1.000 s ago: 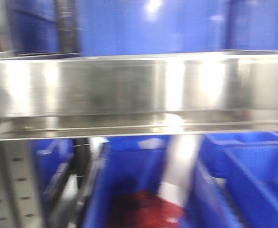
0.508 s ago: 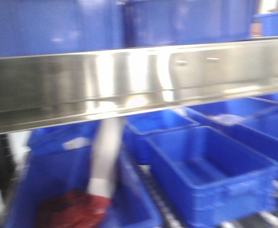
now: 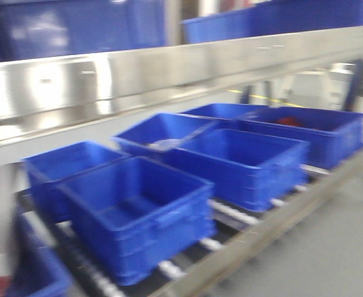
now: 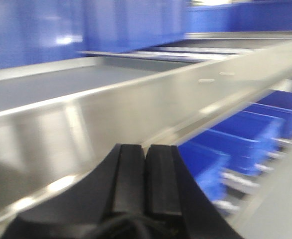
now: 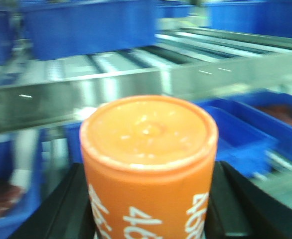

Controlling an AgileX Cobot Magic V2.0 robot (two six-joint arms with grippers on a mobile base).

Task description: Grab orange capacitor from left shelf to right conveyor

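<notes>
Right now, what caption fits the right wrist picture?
Right pincer holds an orange can marked in white, steel shelf and blue bins behind.

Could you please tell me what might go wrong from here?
The orange capacitor sticks well out of the right claw, so it might tip or slip. All views are motion-blurred; a quick swing near the steel shelf could knock it loose into the blue bins.
</notes>
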